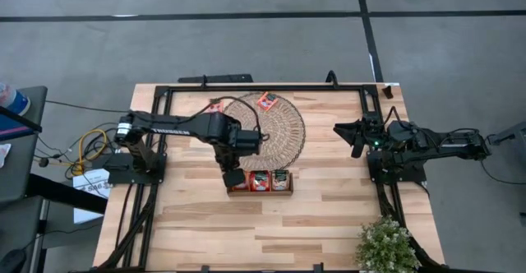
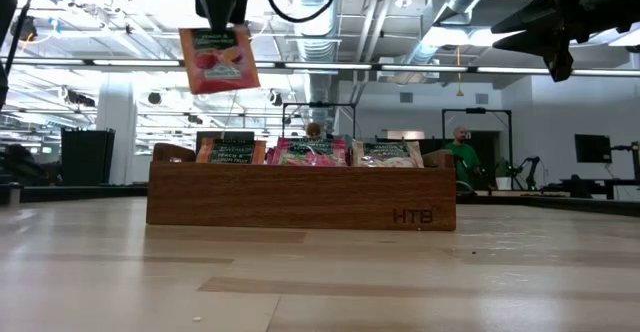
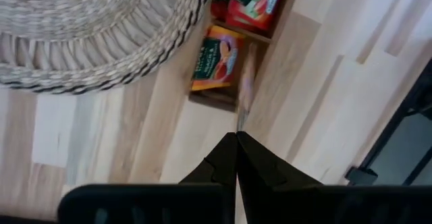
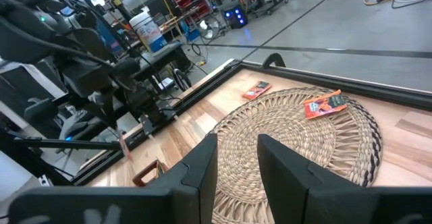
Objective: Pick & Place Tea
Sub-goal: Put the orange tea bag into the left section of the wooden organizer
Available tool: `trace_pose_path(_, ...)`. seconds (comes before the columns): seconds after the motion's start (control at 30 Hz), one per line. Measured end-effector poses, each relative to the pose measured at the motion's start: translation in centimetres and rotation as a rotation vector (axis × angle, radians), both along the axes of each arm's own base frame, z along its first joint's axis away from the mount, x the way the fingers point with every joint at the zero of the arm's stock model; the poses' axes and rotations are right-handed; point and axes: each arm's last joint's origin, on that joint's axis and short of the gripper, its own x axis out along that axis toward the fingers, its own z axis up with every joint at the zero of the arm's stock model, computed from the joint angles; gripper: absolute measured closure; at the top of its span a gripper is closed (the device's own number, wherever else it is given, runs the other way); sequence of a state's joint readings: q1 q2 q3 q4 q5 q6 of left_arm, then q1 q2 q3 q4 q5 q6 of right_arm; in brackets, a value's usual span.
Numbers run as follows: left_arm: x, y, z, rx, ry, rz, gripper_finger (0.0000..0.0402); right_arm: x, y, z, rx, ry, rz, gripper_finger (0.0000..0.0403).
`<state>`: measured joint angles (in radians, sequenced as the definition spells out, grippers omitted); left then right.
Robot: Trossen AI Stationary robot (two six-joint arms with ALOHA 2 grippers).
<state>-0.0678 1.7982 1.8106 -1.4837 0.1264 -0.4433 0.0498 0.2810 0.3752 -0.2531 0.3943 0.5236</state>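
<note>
My left gripper (image 2: pixel 222 17) is shut on a red-orange tea sachet (image 2: pixel 215 60) and hovers above the left compartment of the brown wooden tray (image 2: pixel 300 197). In the high view it (image 1: pixel 234 177) covers that end of the tray (image 1: pixel 260 192). Each of the three compartments holds upright sachets (image 2: pixel 312 152). One sachet (image 1: pixel 266 101) lies flat on the round woven mat (image 1: pixel 271 133); another (image 1: pixel 215 106) lies on the table by the mat's far-left edge. My right gripper (image 1: pixel 353 133) waits open at the table's right side, away from everything. My left gripper pinches the sachet's top edge (image 2: pixel 210 34) between its two fingers, coming from above and pointing down. The sachet hangs below the fingers, lifted clear of the tray and slightly tilted. In the left wrist view it shows edge-on (image 3: pixel 241 109) past the shut fingertips (image 3: pixel 226 150).
A black metal frame (image 1: pixel 271 87) borders the table's far, left and right sides. A potted plant (image 1: pixel 386 247) stands at the near right corner. Bare wood lies in front of the tray. People and lab equipment show in the room beyond.
</note>
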Motion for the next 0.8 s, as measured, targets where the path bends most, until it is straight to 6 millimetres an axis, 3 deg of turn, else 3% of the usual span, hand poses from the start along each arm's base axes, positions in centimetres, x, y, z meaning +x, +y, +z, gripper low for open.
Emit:
trace_pose_path(0.5, 3.6, -0.4, -2.5, -0.002, 0.081, -0.109, 0.0401, 0.0, 0.0, -0.3, -0.002, 0.032, 0.001, 0.0305)
trace_pose_path(0.8, 4.2, -0.4, -3.3, 0.032, 0.128, -0.151, 0.0401, 0.0, 0.0, -0.3, -0.002, 0.032, 0.001, 0.0305)
